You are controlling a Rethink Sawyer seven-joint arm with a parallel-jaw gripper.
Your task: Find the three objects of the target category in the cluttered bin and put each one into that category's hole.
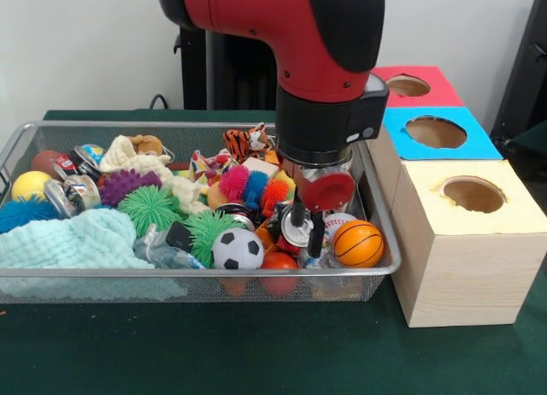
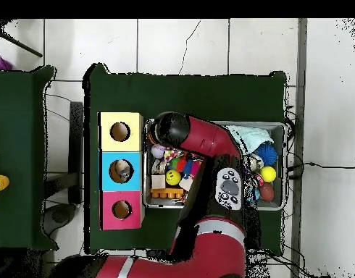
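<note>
1. The red and black arm (image 1: pixel 308 44) is seen reaching down into the right end of the wire-mesh bin (image 1: pixel 197 280) in the front view.
2. The gripper (image 1: pixel 306 232) is lowered among the clutter there, its two dark fingers (image 1: pixel 297 214) set open on either side of a small shiny metal can (image 1: pixel 297 231).
3. Whether the can is actually gripped cannot be told, since the wrist and a red disc on it block part of the view.
4. A basketball (image 1: pixel 357 243) is seen just beside the gripper on the right in the front view, with a white baseball (image 1: pixel 338 221) partly hidden behind it.
5. A soccer ball (image 1: pixel 237 249) lies against the bin's front wall, near green spiky balls (image 1: pixel 150 207).
6. A yellow ball (image 1: pixel 30 185) and a pale teal cloth (image 1: pixel 73 239) are found at the left end of the bin in the front view.
7. A tiger plush (image 1: pixel 248 143) is seen near the bin's far wall.
8. Three boxes, each with a round hole on top, are lined up beside the bin: a yellow-topped box (image 1: pixel 470 198) nearest the camera, a blue-topped box (image 1: pixel 438 132) behind it, and a red-topped box (image 1: pixel 413 85) farthest.
9. In the overhead view, something small is seen inside the hole of the blue box (image 2: pixel 121 169).
</note>
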